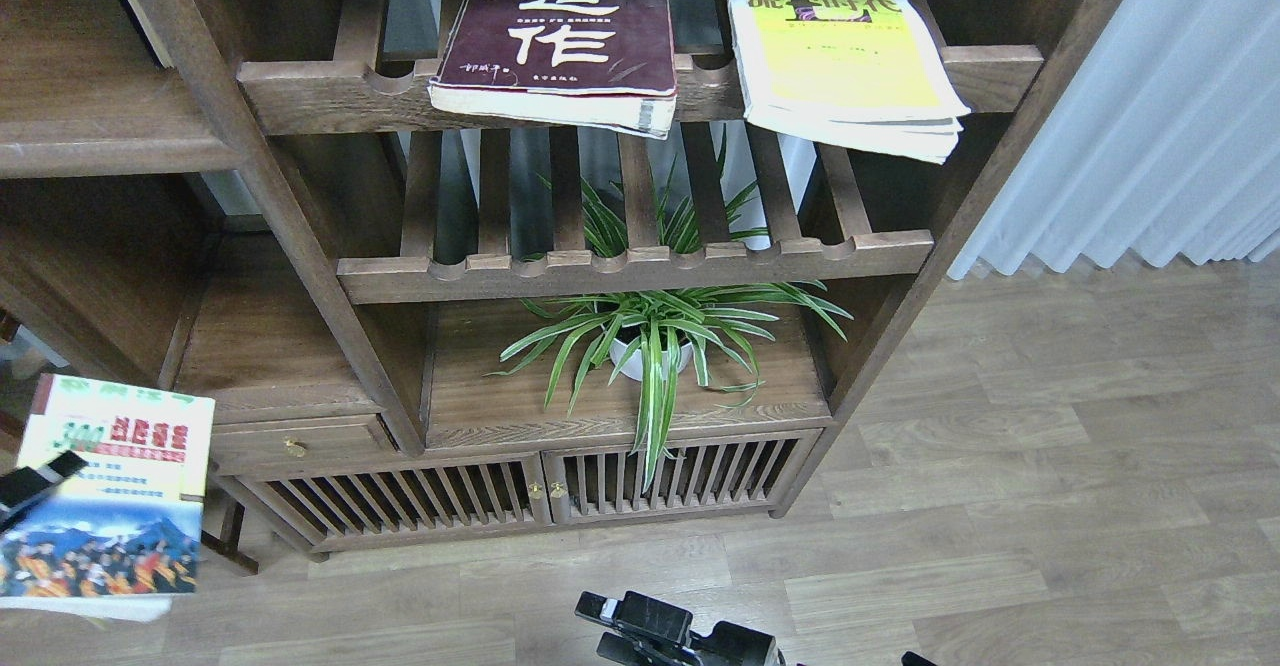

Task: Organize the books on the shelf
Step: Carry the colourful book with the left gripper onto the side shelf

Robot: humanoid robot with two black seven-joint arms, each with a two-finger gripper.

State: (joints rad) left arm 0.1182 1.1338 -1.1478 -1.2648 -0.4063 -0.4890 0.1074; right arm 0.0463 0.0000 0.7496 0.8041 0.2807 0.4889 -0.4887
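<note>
Up at the top centre of the frame, the thick maroon paperback with big white Chinese characters (pixel 556 36) lies flat on the upper slatted wooden rack (pixel 330 96), its lower edge poking out past the notched front rail. Just right of it, not touching, the thin yellow-and-white paperback (pixel 843 61) sits on the same rack, also overhanging the rail, its corner jutting toward the white curtain (pixel 1150 116).

Down at the lower left, the smaller paperback marked "300" with a blue mountain picture (pixel 110 491) hangs in mid-air above the pale wood-plank floor (pixel 1000 506). One dark finger of the left gripper (pixel 35 486) crosses its left edge, so the gripper looks clamped on that book, carrying it.

At bottom centre a black piece of the right arm shows, but the right gripper's fingers can't be made out, so no call there.

The solid flat dark-brown wooden shelf with a rounded front edge (pixel 90 141), upper left, shows no books on it. My read: early days. One book is in hand, two wait on the rack, none placed. A spider plant in a white pot (pixel 655 341) sits mid-frame, out of play.
</note>
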